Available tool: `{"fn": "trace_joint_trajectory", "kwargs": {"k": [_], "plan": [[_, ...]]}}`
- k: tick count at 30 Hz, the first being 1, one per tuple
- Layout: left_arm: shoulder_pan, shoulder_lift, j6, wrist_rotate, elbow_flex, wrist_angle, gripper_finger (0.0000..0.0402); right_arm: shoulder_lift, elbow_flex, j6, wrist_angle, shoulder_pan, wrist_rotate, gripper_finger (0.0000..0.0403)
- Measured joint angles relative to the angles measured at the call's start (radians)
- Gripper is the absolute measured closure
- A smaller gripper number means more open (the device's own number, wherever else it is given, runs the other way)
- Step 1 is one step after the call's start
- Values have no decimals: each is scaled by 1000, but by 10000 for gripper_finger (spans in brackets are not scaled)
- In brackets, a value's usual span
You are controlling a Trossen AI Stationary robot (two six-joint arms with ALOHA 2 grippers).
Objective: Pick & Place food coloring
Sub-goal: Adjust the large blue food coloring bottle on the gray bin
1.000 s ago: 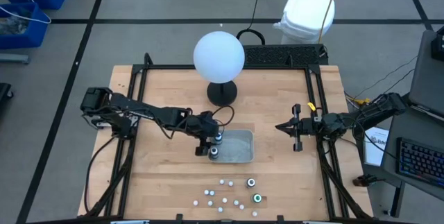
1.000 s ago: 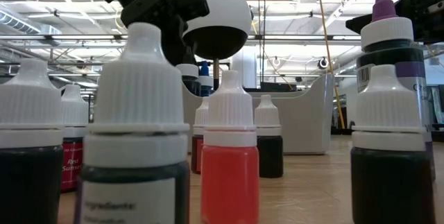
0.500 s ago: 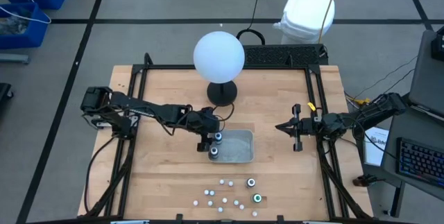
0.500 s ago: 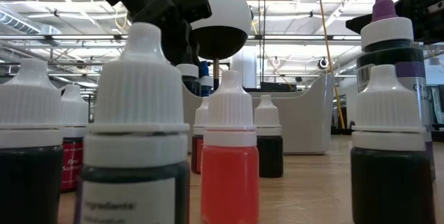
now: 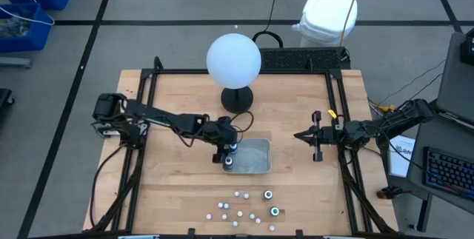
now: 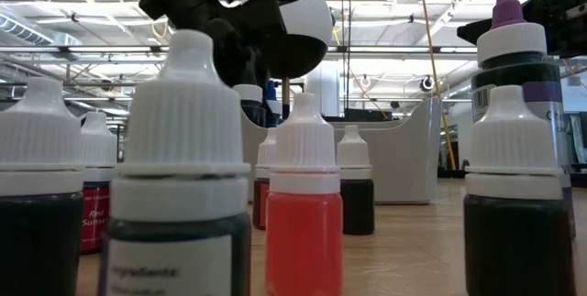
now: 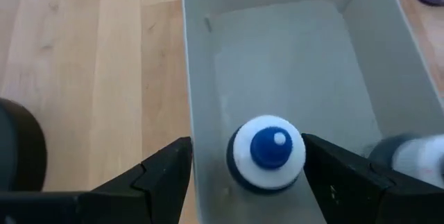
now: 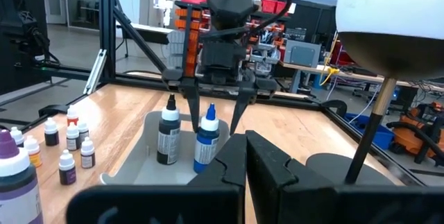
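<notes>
Two food coloring bottles stand upright in the grey tray (image 5: 255, 161): a blue-topped one (image 7: 267, 151) and a black-topped one with a white collar (image 8: 168, 137). My left gripper (image 5: 229, 150) hangs open over the tray's left end. Its fingers (image 7: 163, 175) stand on either side of the blue-topped bottle (image 8: 207, 139) with a gap on each side. Several more bottles (image 5: 248, 208) stand on the table near its front edge. My right gripper (image 5: 315, 141) waits shut near the table's right edge.
A big white globe (image 5: 233, 60) on a black base stands just behind the tray. A black frame (image 5: 152, 83) runs around the table. In the low view, the loose bottles (image 6: 303, 213) fill the foreground. Bare wood lies between the tray and my right gripper.
</notes>
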Motion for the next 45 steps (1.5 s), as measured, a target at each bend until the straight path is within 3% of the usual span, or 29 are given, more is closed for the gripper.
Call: {"fn": "trace_joint_trajectory", "kwargs": {"k": [19,23,33,45], "plan": [[0,-33,-7,0,0,-1,133,0,0,-2,2,0,-1,403],[0,-33,-10,0,0,-12,162,0,0,-1,1,0,-1,403],[0,-33,-22,0,0,-18,277,0,0,-3,2,0,-1,403],[-11,-33,-55,-1,0,-41,263,0,0,-3,1,0,-1,403]]}}
